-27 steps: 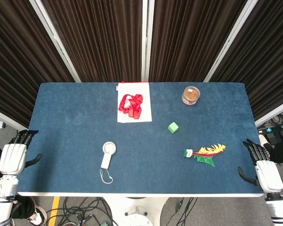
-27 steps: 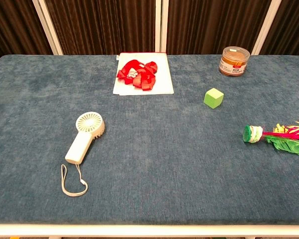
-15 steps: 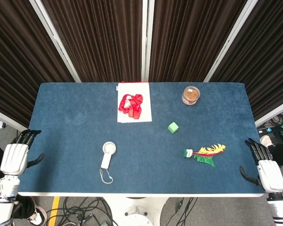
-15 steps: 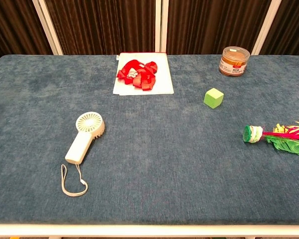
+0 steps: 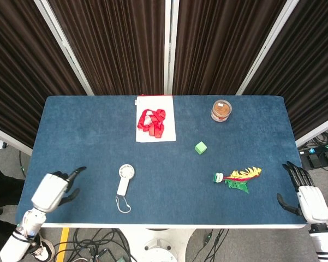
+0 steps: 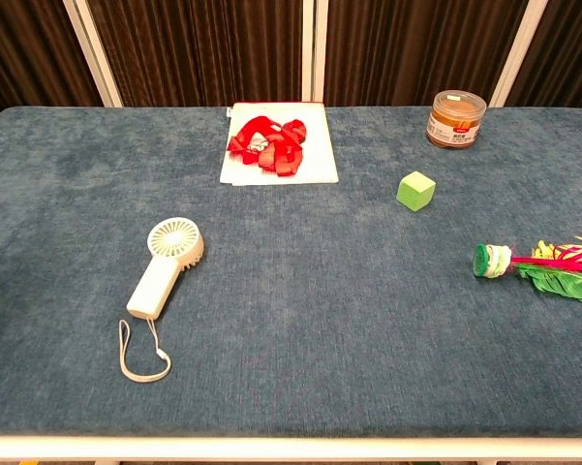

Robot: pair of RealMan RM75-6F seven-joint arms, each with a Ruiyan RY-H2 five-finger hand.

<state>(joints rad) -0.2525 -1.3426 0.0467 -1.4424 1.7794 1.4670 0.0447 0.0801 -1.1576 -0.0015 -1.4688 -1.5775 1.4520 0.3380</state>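
I am holding my left hand (image 5: 54, 189) over the near left corner of the blue table (image 5: 87, 136), fingers partly curled and gripping nothing. Nearest to it, the white handheld fan (image 5: 125, 179) is lying just to its right, apart from it. My right hand (image 5: 304, 194) is hanging empty, fingers apart, off the near right edge, near the feathered shuttlecock (image 5: 237, 177).

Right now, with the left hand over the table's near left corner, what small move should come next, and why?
Probably carry the left hand further right toward the handheld fan. That hand is empty with fingers partly curled, the fan is the thing nearest to it, and only bare blue table lies between them. The right hand waits off the table's right edge.
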